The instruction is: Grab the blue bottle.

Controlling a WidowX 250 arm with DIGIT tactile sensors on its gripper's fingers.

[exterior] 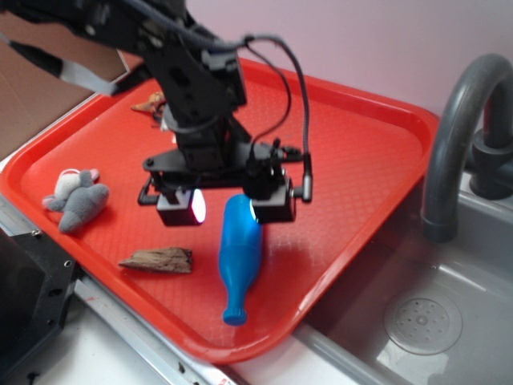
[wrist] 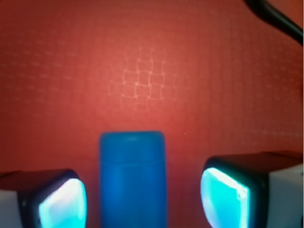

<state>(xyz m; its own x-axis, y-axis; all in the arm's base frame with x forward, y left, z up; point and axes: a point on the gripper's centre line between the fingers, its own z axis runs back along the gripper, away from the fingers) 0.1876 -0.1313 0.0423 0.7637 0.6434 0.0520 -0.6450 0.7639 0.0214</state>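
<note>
Wrist view shows the tool [wrist: 142, 197] spread wide, its two glowing pads either side of the blue bottle [wrist: 133, 175] with clear gaps, so it is released and holds nothing. From the exterior view, the tool [exterior: 227, 207] hovers over the base end of the one blue bottle [exterior: 240, 253], which lies flat on the red tray [exterior: 353, 136], mouth toward the tray's front edge. Also on the tray: one grey plush [exterior: 76, 196], one piece of bark [exterior: 159, 260], and one small brown item [exterior: 151, 102] behind the arm.

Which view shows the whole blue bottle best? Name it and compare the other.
The exterior view: the blue bottle lies on the red tray, body, neck and mouth all visible. The wrist view shows only the blurred base end of its body, between the open end effector fingers.
</note>
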